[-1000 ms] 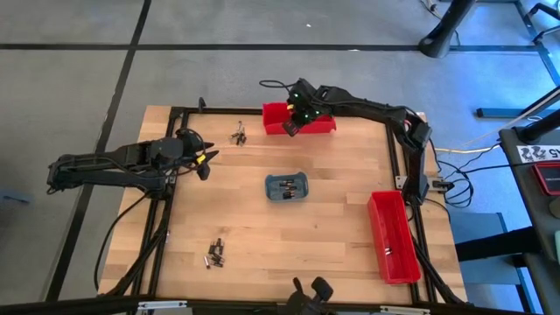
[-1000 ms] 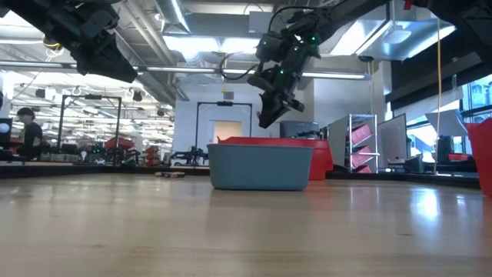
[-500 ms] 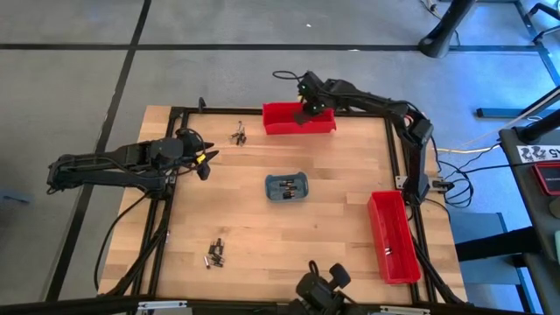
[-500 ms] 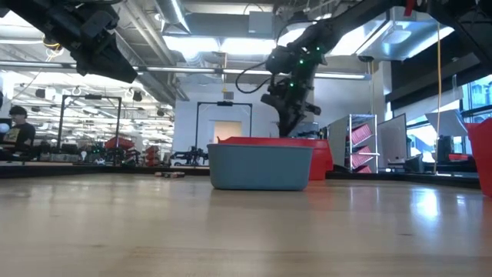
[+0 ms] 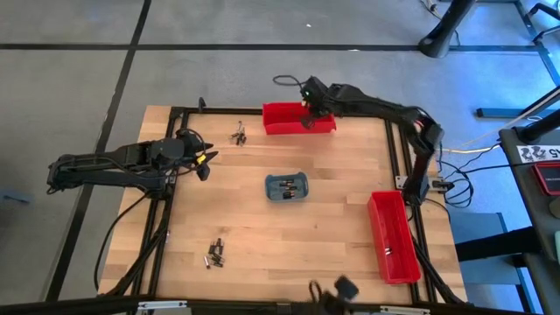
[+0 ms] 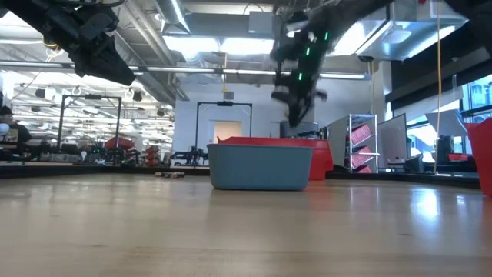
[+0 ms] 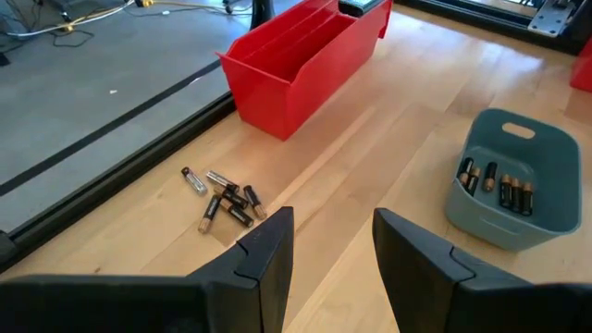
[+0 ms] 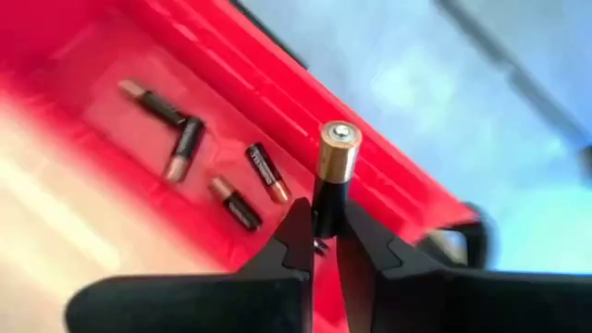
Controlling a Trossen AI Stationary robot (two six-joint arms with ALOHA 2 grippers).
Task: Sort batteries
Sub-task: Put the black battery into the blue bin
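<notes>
Copper-capped and dark-bodied, your battery (image 8: 331, 176) stands straight out of the right end effector (image 8: 324, 242). Its fingers pinch the battery's lower end over the red bin (image 8: 111, 65).

We can't make out much of the right gripper (image 6: 296, 115) in the low view, just a dark smear with green lights above the long red plastic bin (image 6: 270, 141). That bin sits mostly behind the small grey-blue rounded tray (image 6: 260, 166), so we see only its rim there, and the tray's wall hides whatever lies inside. From overhead, the loose dark cylindrical batteries (image 5: 214, 253) near the front of the wooden worktop (image 5: 332, 236) are specks we can't count, and the same goes for the cluster (image 5: 238, 136) near the far edge. In the right wrist view, the copper-topped battery (image 8: 331, 180) has its lower end buried between the fingers (image 8: 289, 236).
</notes>
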